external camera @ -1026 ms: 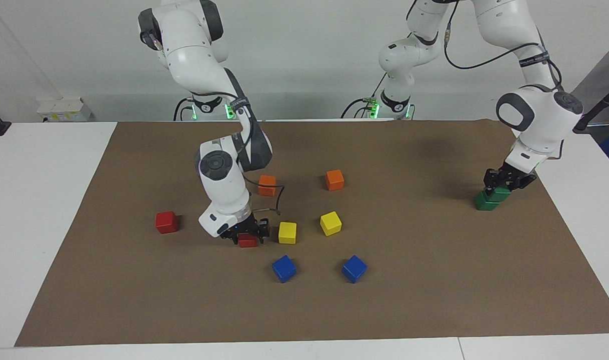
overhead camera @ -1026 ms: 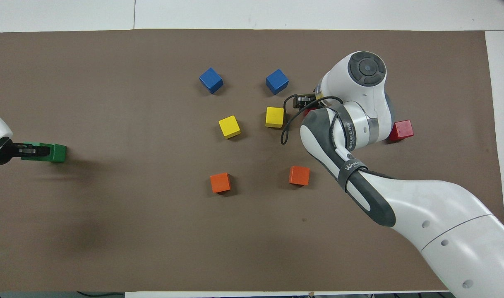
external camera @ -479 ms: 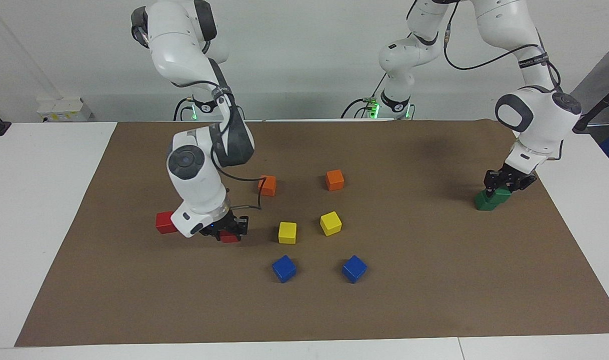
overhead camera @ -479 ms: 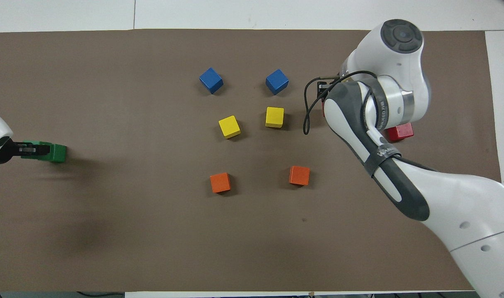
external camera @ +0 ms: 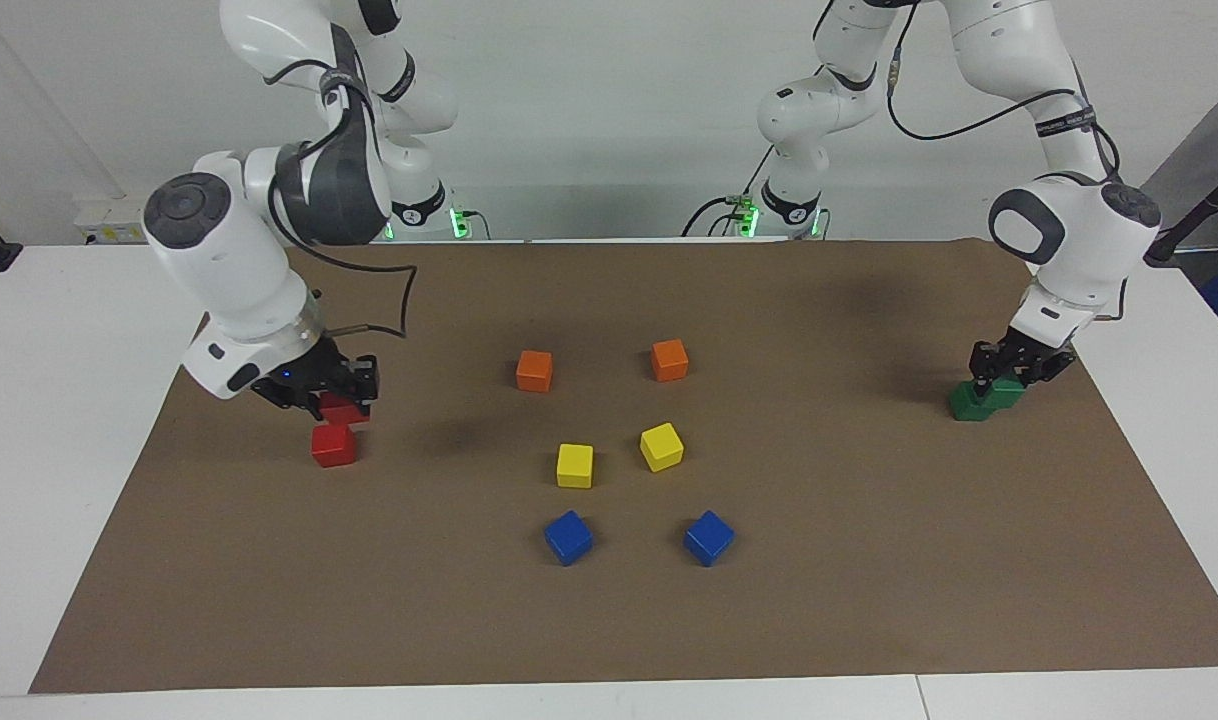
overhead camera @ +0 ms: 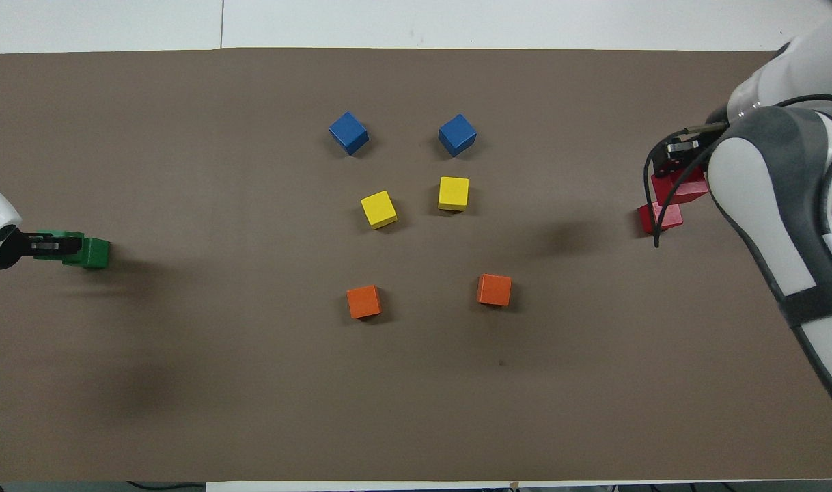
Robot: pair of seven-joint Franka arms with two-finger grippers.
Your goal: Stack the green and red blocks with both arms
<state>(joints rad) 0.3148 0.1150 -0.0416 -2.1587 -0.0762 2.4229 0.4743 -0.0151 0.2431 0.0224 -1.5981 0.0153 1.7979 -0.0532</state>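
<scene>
My right gripper (external camera: pixel 337 400) is shut on a red block (external camera: pixel 345 412) and holds it in the air just over the second red block (external camera: pixel 333 446), which lies on the brown mat toward the right arm's end. In the overhead view the held red block (overhead camera: pixel 686 190) partly overlaps the lying one (overhead camera: pixel 662 219) under the right gripper (overhead camera: pixel 672 174). My left gripper (external camera: pixel 1009 378) is shut on the upper green block (external camera: pixel 1003 393), which sits offset on the lower green block (external camera: pixel 967 405) at the left arm's end. It also shows in the overhead view (overhead camera: pixel 52 246), beside the lower green block (overhead camera: pixel 95 253).
In the middle of the mat (external camera: pixel 869 560) lie two orange cubes (external camera: pixel 534 370) (external camera: pixel 669 359), two yellow cubes (external camera: pixel 574 465) (external camera: pixel 661 446) and two blue cubes (external camera: pixel 568 537) (external camera: pixel 708 537). White table (external camera: pixel 59 400) borders the mat.
My right arm has carried the red block from beside the yellow cube toward its own end of the table and raised it over the other red block. The left gripper has stayed on the green blocks.
</scene>
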